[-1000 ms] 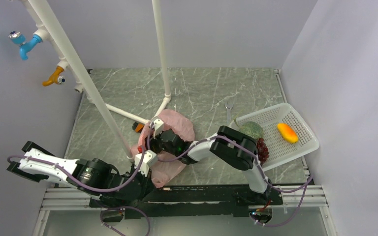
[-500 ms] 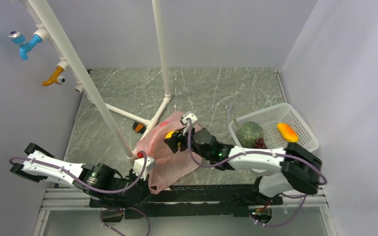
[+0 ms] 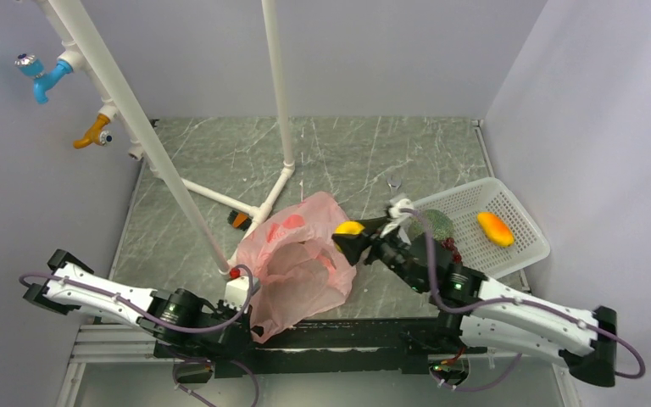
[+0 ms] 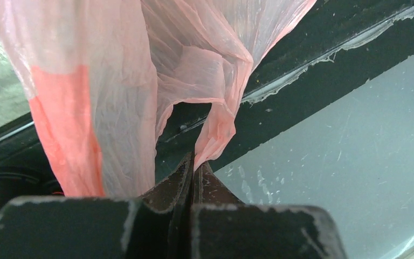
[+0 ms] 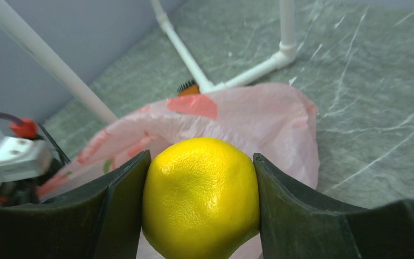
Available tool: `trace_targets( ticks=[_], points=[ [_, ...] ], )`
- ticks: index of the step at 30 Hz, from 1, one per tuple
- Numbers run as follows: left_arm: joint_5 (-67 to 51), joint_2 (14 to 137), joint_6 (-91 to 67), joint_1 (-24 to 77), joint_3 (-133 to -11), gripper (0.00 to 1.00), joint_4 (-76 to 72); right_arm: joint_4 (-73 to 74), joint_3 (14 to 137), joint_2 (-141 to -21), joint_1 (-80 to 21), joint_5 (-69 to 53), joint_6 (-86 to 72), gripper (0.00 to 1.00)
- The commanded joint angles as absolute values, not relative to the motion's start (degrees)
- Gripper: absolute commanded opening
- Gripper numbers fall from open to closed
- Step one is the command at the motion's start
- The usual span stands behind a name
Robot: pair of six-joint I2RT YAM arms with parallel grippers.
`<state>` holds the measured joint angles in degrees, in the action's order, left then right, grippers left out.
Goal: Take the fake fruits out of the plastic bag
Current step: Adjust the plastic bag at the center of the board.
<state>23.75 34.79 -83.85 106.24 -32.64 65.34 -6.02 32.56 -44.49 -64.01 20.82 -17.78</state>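
Note:
The pink plastic bag (image 3: 301,254) lies open at the table's near middle. My left gripper (image 3: 239,292) is shut on the bag's near edge, and the left wrist view shows the pinched pink film (image 4: 215,129) between its closed fingers. My right gripper (image 3: 349,234) is shut on a yellow fake fruit (image 3: 349,227) and holds it above the table just right of the bag. In the right wrist view that yellow fruit (image 5: 200,197) fills the gap between the fingers, with the bag (image 5: 259,116) behind it. A grey-green melon (image 3: 435,223), a purple grape bunch (image 3: 453,251) and an orange piece (image 3: 495,228) lie in the white mesh basket (image 3: 517,254).
White pipe frame (image 3: 281,93) stands behind the bag, its foot near an orange-and-black brush (image 3: 239,220). A wrench (image 3: 394,182) lies beside the basket. Blue and yellow taps (image 3: 41,78) hang at the far left. Walls close in on the three far sides.
My right gripper has come out of the bag with the yellow fruit and moved right, toward the basket. The bag has opened and its held edge has come down. My left gripper has stayed shut on it.

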Motion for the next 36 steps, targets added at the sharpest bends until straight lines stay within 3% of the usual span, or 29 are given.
trace_targets(
  ticks=[1,5,10,19,24,27,29,32,34,35,36],
  points=[
    [25.3,33.5,-89.2,106.5,-30.7,0.0,59.4,2.2,32.8,-33.7,-64.1,25.8,-18.1,0.11],
    [27.1,34.8,-89.5,105.1,-28.4,0.0,54.1,7.5,35.1,-29.7,-64.1,29.8,-16.1,0.12],
    [22.5,42.1,-78.5,97.2,-29.0,0.0,42.7,12.9,37.8,-30.3,-64.0,36.7,-16.4,0.09],
    [15.5,60.5,-50.8,78.7,-48.7,0.0,38.9,21.5,40.8,-30.1,-64.0,45.8,-19.1,0.09],
    [7.8,72.0,-39.7,71.0,-60.0,0.02,34.1,34.8,47.1,-30.0,-64.0,56.6,-29.2,0.08],
    [4.9,77.6,-37.1,69.1,-64.6,0.15,35.7,37.8,48.2,-28.6,-64.1,57.6,-30.7,0.09],
    [4.4,80.0,-35.9,68.9,-67.1,0.29,37.0,38.8,48.4,-27.3,-63.9,57.4,-30.8,0.1],
    [3.9,78.8,-35.7,68.9,-67.7,0.61,36.1,40.6,48.8,-26.4,-64.0,58.1,-31.6,0.11],
    [2.4,75.5,-36.0,68.9,-65.4,0.76,32.5,43.1,49.4,-26.9,-64.0,59.6,-33.3,0.13],
    [1.7,73.5,-36.2,68.8,-64.4,0.93,31.0,44.2,49.8,-27.6,-64.0,60.2,-34.2,0.14],
    [1.3,71.6,-36.6,68.8,-63.6,0.98,29.8,45.4,50.1,-28.1,-64.0,60.7,-35.0,0.15]
  ],
)
